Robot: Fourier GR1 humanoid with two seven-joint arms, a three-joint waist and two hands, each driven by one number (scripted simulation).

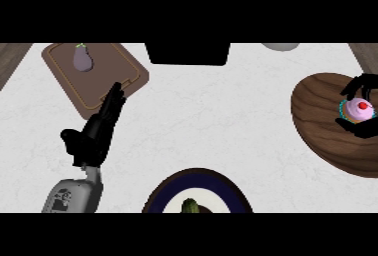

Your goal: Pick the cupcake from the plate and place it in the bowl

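At the left, the left hand (94,134) rests over the counter (214,115) with straight, relaxed fingers, near a cutting board (70,80) holding an eggplant (83,58). A plate (166,187) lies at the near edge. At the right, the right hand (361,89) curls around the cupcake (359,110) over the wooden bowl (317,120).

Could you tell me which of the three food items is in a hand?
The pink cupcake, inside the right hand over the wooden bowl.

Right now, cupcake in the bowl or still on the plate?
In the bowl: the cupcake sits over its wooden inside, right hand curled round it. Plate is elsewhere.
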